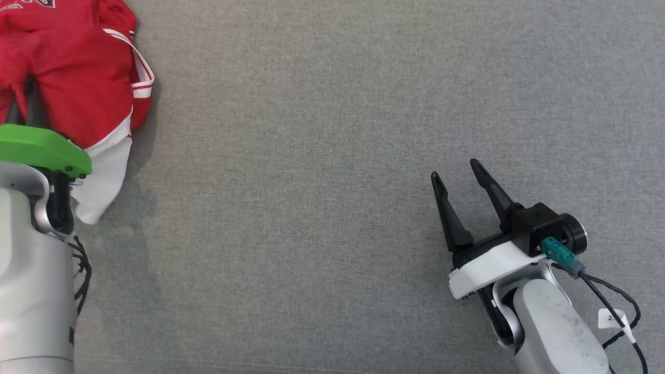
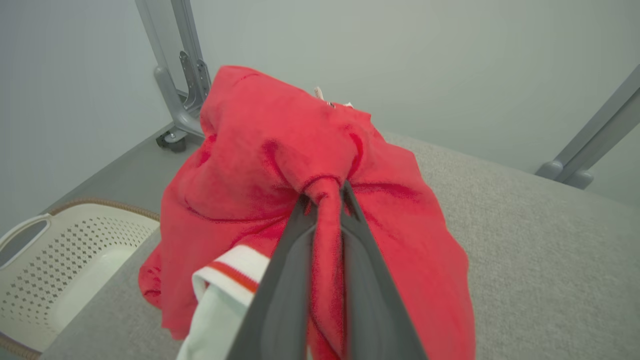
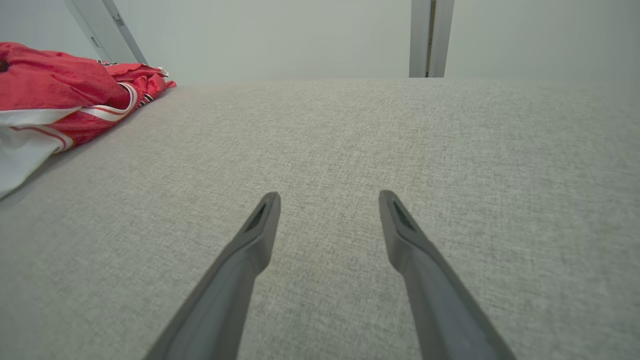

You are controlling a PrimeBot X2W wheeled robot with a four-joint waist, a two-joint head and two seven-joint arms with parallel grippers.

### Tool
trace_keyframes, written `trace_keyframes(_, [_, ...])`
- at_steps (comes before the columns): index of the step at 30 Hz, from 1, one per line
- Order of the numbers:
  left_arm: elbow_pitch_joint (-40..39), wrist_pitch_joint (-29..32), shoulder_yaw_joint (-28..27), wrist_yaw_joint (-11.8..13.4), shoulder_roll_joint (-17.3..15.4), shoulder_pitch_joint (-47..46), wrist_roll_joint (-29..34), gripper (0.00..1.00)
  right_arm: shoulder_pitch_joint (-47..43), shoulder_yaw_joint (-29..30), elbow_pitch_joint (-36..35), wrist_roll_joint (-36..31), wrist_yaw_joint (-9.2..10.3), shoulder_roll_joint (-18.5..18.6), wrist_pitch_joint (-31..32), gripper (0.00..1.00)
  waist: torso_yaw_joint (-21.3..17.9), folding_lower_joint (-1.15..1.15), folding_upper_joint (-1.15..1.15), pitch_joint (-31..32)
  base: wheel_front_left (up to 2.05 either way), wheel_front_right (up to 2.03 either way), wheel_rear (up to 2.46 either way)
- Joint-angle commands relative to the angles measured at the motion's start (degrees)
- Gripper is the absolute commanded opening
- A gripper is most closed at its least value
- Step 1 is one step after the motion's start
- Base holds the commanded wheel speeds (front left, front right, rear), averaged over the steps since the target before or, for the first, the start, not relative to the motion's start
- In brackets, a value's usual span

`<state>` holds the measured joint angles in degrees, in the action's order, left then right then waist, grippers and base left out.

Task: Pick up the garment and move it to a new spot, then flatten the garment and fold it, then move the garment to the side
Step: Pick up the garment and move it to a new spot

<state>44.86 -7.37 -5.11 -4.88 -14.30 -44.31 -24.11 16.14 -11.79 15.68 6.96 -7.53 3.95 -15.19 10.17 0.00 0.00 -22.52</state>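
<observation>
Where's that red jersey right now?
The red jersey is bunched at the head view's upper left, by the left edge of the grey fabric surface, a fold pinched in the left pincer.

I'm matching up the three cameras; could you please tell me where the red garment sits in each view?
Head view: garment in the upper left corner, beside the green cover.
Left wrist view: centre, a red fold pinched in the left claw.
Right wrist view: upper left edge.
Shared landmark: the grey fabric surface beneath it.
</observation>
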Motion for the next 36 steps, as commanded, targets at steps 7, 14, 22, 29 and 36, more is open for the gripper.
trace_keyframes(7, [-22.4,10.4,1.3,-0.7,-4.3,4.7,-0.4,0.00,-4.0,-1.3,0.6,2.0,0.08,-0.9,0.0,1.00,-1.2,0.00,0.00,13.5,0.00,0.00,0.00])
trace_keyframes(14, [-47.7,23.7,2.2,0.4,-3.9,10.8,-4.9,0.00,-6.5,-0.9,-0.3,4.6,0.08,-1.0,0.0,1.00,-5.8,0.00,0.00,16.8,0.00,0.00,0.00])
trace_keyframes(22, [-69.8,35.9,5.1,2.2,-0.6,15.6,-14.6,0.00,-7.6,0.0,-0.8,5.7,0.08,-1.0,0.0,1.00,-12.1,0.00,0.00,17.6,0.00,0.00,0.00])
trace_keyframes(29, [-80.2,42.5,10.8,4.4,3.1,14.6,-20.9,0.00,-7.0,-0.3,-1.3,7.1,0.08,-1.0,0.0,1.00,-17.8,0.00,0.00,17.2,0.00,0.00,0.00])
trace_keyframes(36, [-79.3,44.4,17.0,5.2,6.5,11.6,-21.0,0.00,-6.2,-0.6,-1.9,8.7,0.08,-1.0,0.0,1.00,-23.5,0.00,0.00,16.3,0.00,0.00,0.00])
